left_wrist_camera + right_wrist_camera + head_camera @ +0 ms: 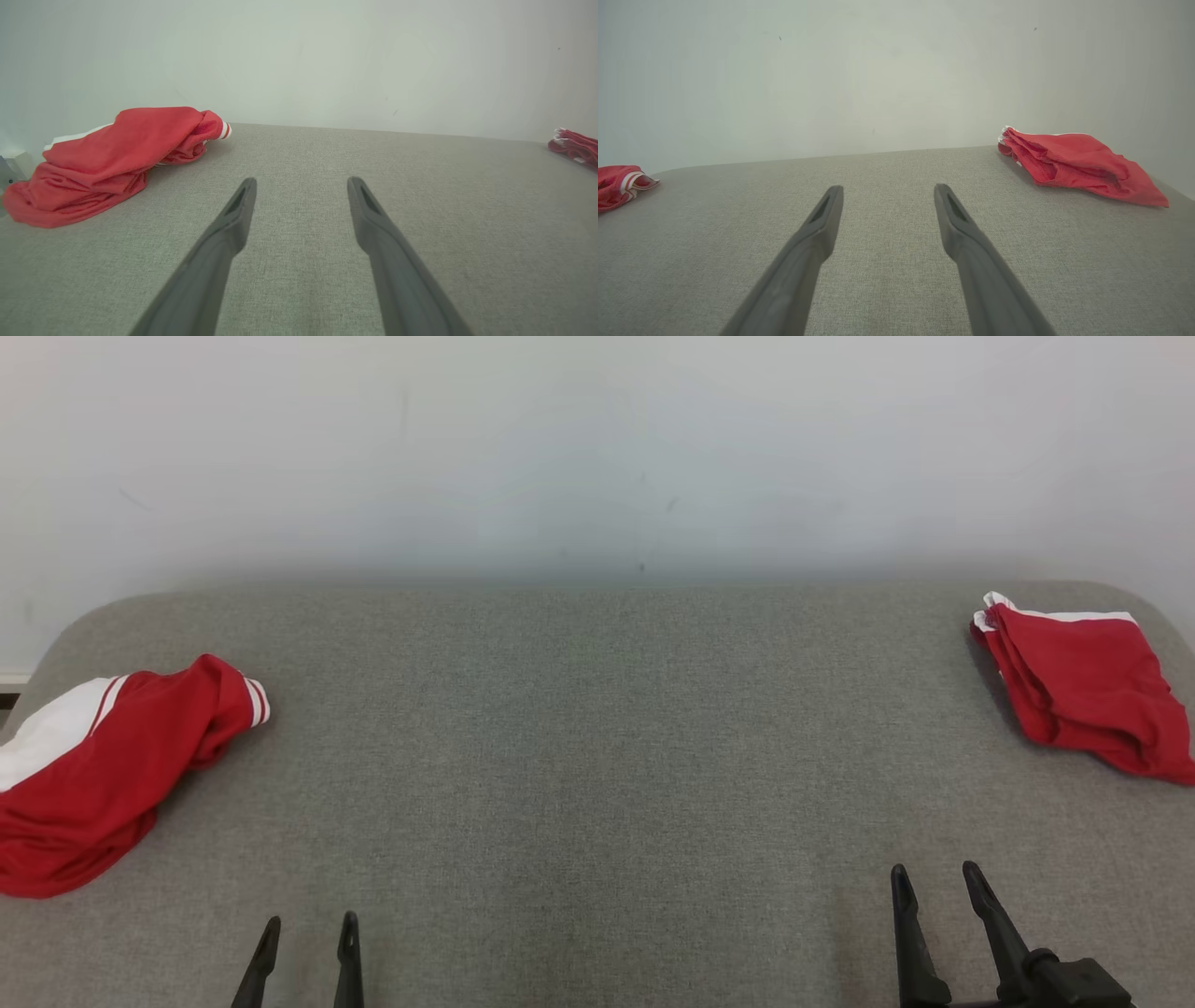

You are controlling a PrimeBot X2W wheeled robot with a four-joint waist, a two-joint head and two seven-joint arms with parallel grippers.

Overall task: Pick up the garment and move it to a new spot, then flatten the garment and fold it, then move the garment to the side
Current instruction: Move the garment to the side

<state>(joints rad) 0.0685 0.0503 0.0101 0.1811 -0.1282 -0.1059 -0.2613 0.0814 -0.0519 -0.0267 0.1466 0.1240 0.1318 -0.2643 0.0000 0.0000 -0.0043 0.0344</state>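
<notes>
Update: spotted the crumpled garment (103, 775) at ten o'clock from the left claw (311, 920), by the nine o'clock edge of the surface (597, 756), with its long axis running eight to two. Found both claws spread wide and empty, right claw (934, 870) well apart from it. Pegged it as the left arm's job, tbh.

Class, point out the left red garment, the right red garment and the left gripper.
left red garment (103, 775), head view, red body
right red garment (1083, 681), head view, top layer
left gripper (311, 918), head view, between its fingertips
</notes>
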